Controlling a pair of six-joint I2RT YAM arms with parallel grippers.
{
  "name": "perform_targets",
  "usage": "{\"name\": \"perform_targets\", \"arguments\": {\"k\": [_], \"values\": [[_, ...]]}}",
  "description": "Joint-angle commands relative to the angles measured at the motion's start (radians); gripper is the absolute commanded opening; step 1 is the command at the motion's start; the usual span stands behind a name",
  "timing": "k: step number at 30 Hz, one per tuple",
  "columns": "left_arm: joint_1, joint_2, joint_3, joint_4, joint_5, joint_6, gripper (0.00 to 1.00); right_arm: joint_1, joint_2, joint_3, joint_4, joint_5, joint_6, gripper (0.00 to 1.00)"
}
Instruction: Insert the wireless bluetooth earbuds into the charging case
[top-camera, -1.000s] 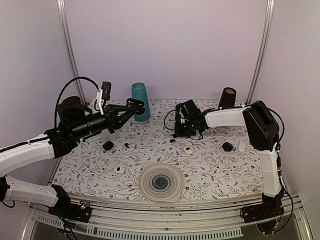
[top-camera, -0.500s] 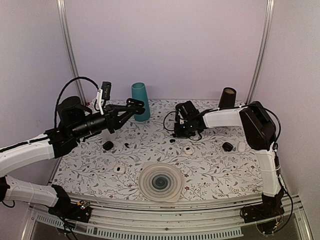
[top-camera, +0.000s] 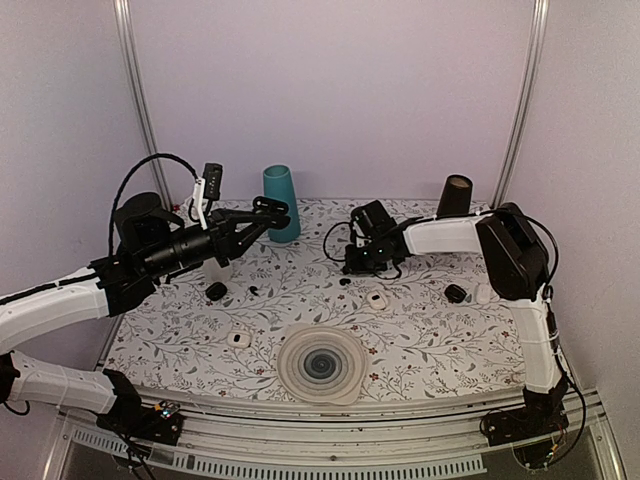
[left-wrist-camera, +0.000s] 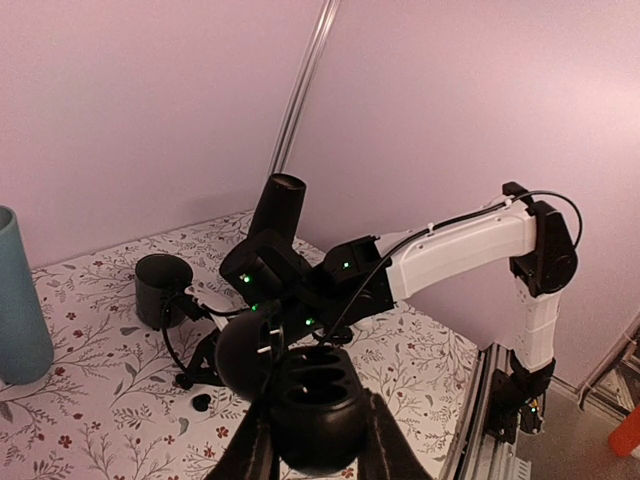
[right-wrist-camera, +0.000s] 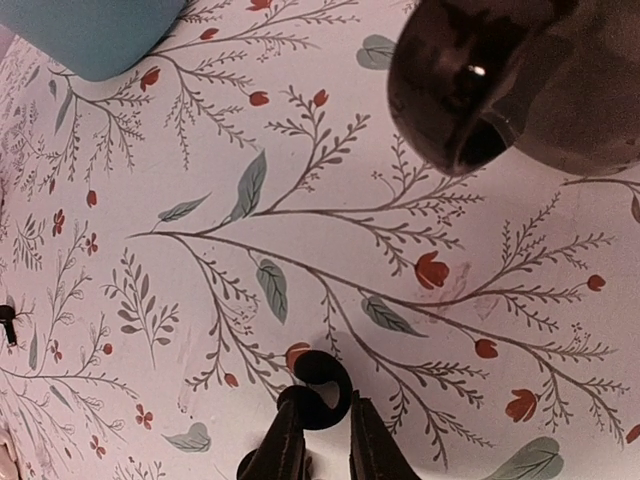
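Early: left end effector (left-wrist-camera: 318, 445) clamps the open case (left-wrist-camera: 310, 395), right end effector (right-wrist-camera: 322, 415) reaches for one bud (right-wrist-camera: 322, 378) at the table's (right-wrist-camera: 150, 200) 12 o'clock; we see none seated.

teal cup (top-camera: 281, 203), ringed disc (top-camera: 321, 364) (floral cloth (top-camera: 420, 330) beneath)

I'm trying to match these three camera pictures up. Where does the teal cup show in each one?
Top external: the teal cup stands upright at the back of the table, left of centre.
Left wrist: the teal cup is cut off by the left edge.
Right wrist: only part of the teal cup shows, in the top left corner.
Shared landmark: the floral table cover, under it in all three.
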Motion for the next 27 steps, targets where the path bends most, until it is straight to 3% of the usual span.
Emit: {"name": "perform_targets", "arguments": {"k": [1, 27], "values": [[0.014, -0.014, 0.007, 0.012, 0.011, 0.005, 0.0, 0.0, 0.041, 0.035, -0.015, -0.019, -0.017, 0.17], [0.02, -0.023, 0.005, 0.008, 0.013, 0.007, 0.0, 0.0, 0.121, 0.125, -0.044, -0.091, 0.036, 0.18]]}}
